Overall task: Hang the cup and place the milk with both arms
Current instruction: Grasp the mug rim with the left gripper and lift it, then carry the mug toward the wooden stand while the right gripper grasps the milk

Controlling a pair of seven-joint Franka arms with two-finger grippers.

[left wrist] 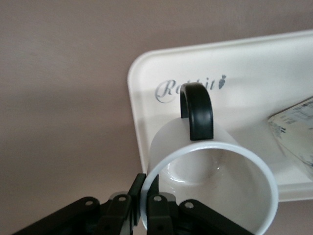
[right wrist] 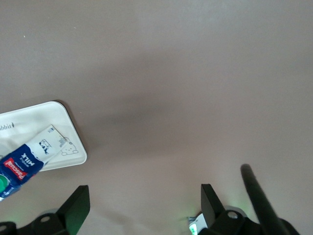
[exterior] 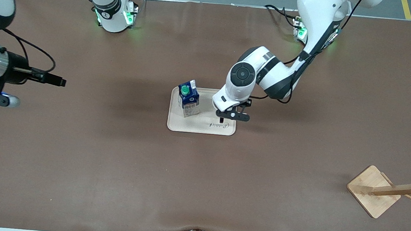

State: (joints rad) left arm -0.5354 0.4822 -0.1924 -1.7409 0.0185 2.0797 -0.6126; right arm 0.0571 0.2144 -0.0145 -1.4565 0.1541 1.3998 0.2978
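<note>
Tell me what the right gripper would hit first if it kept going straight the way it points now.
Most likely only the bare brown table. The right gripper, open, points down at it, with the tray and the milk off to one side. Depth is hard to judge.

Brown matte table cover (exterior: 110, 159) fills the frame. At centre, a cream tray (exterior: 204, 128) with grey script lettering bears a dark blue, green-capped, red-and-white-labelled milk carton (exterior: 189, 99); the left gripper holds a white, black-handled mug (left wrist: 210, 186). Lower right: pale wooden rack (exterior: 383, 191).

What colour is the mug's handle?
Black, on a white mug; the handle shows best in the left wrist view.
</note>
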